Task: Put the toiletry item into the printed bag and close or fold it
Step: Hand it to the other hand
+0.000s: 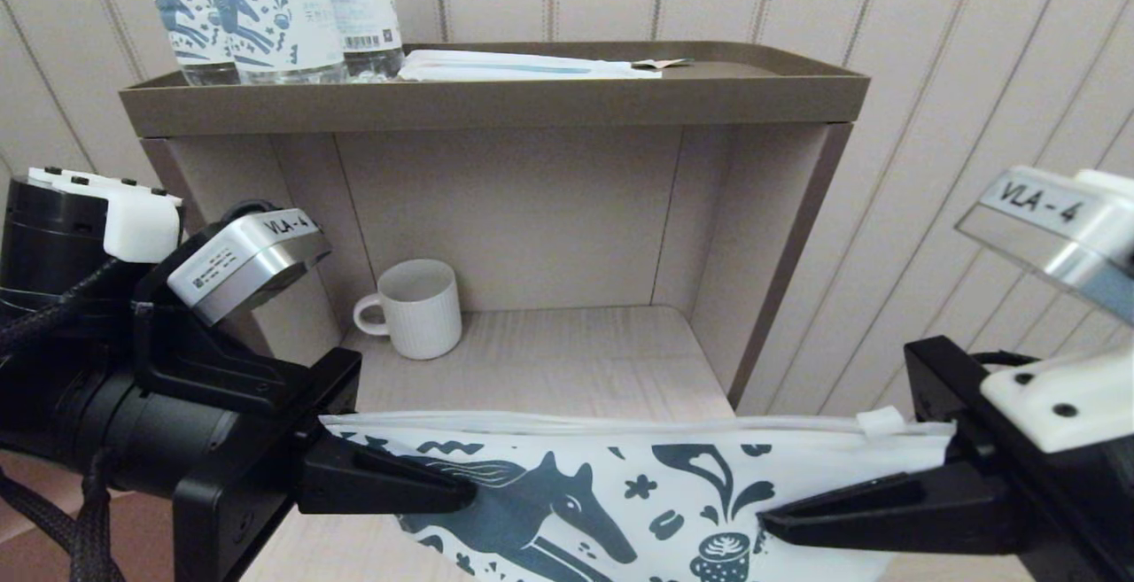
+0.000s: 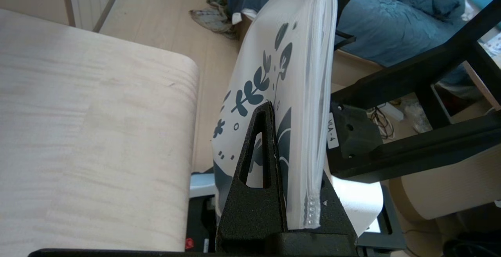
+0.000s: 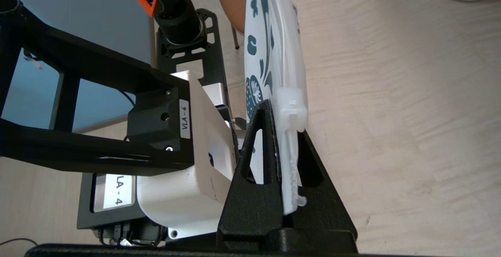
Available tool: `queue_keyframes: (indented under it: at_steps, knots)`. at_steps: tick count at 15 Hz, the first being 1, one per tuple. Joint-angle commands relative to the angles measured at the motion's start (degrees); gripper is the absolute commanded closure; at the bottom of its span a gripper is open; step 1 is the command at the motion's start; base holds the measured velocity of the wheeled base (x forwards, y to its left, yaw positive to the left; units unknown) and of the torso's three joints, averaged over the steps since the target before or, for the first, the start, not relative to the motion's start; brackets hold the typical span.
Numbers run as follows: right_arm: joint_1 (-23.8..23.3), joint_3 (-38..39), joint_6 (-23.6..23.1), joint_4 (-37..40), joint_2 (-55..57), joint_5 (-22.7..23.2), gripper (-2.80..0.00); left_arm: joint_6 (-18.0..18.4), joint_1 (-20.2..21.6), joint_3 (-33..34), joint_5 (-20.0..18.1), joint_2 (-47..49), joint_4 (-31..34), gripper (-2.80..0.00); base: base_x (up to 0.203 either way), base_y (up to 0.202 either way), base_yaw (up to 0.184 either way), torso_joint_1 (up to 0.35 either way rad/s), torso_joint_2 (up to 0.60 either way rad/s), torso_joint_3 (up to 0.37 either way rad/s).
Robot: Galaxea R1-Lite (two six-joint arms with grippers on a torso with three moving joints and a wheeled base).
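The printed bag (image 1: 620,493) hangs stretched between my two grippers in front of the shelf, zip edge up, horse and cup print facing me. My left gripper (image 1: 461,485) is shut on the bag's left end, seen again as the bag (image 2: 297,112) pinched between black fingers (image 2: 258,163). My right gripper (image 1: 771,516) is shut on the bag's right end, just below the white zip slider (image 1: 881,422). In the right wrist view the slider (image 3: 291,106) sits right at the fingertips. The thin white toiletry stick is not visible in any view.
A white ribbed mug (image 1: 416,307) stands at the back left of the pale wooden shelf (image 1: 549,360). On the brown top tray (image 1: 496,99) are clear bottles with horse labels (image 1: 266,15) and a long flat white packet (image 1: 523,65).
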Motion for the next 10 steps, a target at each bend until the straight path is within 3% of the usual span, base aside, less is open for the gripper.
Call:
queue_keyframes:
  at_steps: [1,5,6,10]
  knots:
    - [0.16,0.05,-0.08,0.11,-0.11,0.18,0.0,-0.01,-0.03,-0.08,-0.31,0.03,-0.02,0.0,0.0,0.0,0.0,0.0,0.0,0.0]
    - [0.16,0.03,-0.08,0.11,-0.11,0.09,0.0,0.42,-0.02,0.33,0.12,0.13,-0.19,0.0,0.0,0.0,0.0,0.0,0.0,0.0]
    - [0.16,0.03,-0.08,0.11,-0.13,0.09,0.0,0.42,-0.03,0.34,0.15,0.13,-0.2,-2.8,0.0,0.0,0.0,0.0,0.0,0.0]
    - [0.16,0.03,-0.08,0.11,-0.11,0.09,0.0,-0.01,-0.03,0.17,0.06,0.22,-0.45,-2.8,0.0,0.0,0.0,0.0,0.0,0.0]
